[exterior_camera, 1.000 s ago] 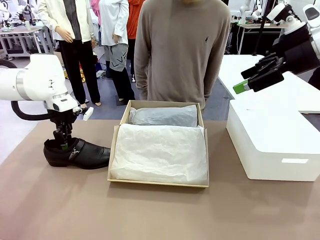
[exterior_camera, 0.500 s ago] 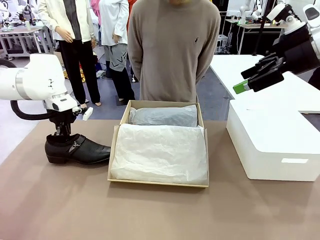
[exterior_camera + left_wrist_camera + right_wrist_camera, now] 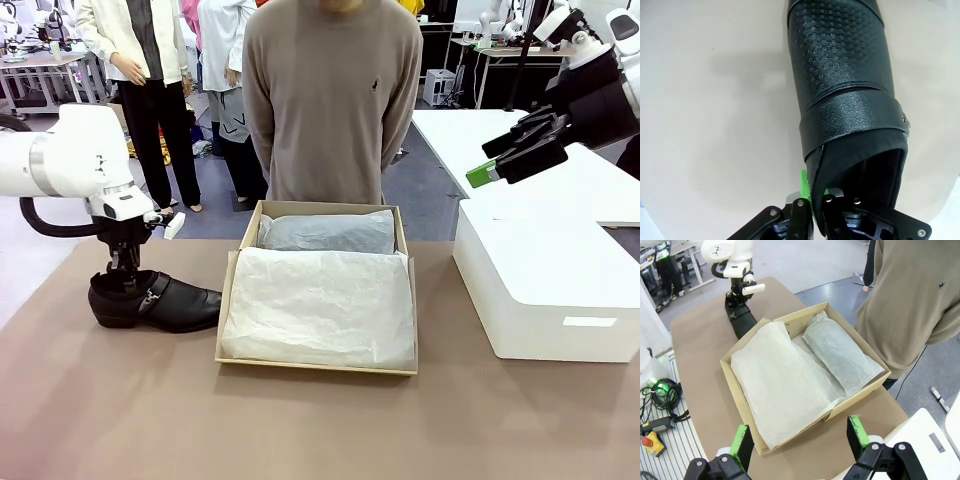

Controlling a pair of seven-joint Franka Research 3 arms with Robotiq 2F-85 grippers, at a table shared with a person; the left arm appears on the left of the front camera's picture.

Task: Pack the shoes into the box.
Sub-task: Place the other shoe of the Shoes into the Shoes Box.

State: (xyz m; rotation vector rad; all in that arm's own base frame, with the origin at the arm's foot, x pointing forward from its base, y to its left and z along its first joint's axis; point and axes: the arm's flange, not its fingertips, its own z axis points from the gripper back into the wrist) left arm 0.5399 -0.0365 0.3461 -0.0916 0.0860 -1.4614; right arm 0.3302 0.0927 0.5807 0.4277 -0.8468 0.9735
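The table (image 3: 120,420) presented a flat brown top, plain and matte across its exposed near half. Three items stood directly on it. A black shoe (image 3: 160,303) sat sole-down toward the left side, with its toe pointing to the middle. Just beside the toe, at the centre, stood the open tan cardboard box (image 3: 316,367); whether shoe and box touched could not be determined. Well apart from these, on the right side, stood a larger white box (image 3: 545,290) with a small pale rectangle on its near face.

Black loafer (image 3: 155,300) upright beside open tissue-lined box (image 3: 316,367)
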